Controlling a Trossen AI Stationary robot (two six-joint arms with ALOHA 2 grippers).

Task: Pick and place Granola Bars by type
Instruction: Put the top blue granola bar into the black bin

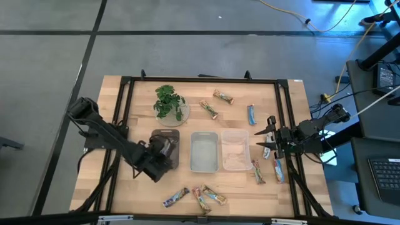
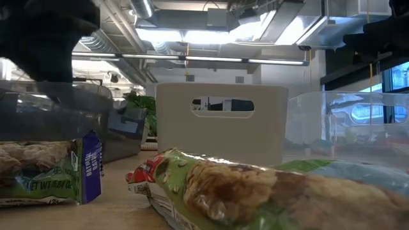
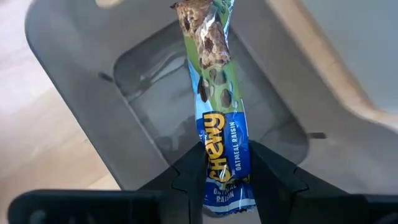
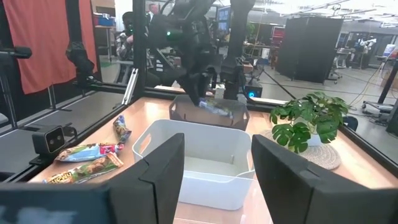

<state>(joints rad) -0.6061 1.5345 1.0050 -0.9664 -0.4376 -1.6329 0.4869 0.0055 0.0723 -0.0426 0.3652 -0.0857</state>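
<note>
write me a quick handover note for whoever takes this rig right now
Left gripper: shut on a blue oatmeal raisin bar, held over the dark bin.
Right gripper: open, empty, waiting at the table's right edge beside the clear bin.
Done: no bars visible in the white bin or clear bin.
Left: release this bar, then sort the loose bars at the near, far and right edges.

A robotics lab: exposed ceiling ducts (image 2: 192,25), concrete floor (image 1: 187,50), cables, equipment racks (image 4: 311,43).

One camera looks straight down on the table (image 1: 119,169); another sits at tabletop height — both share the white bin (image 1: 204,152), as does the right wrist view.
</note>
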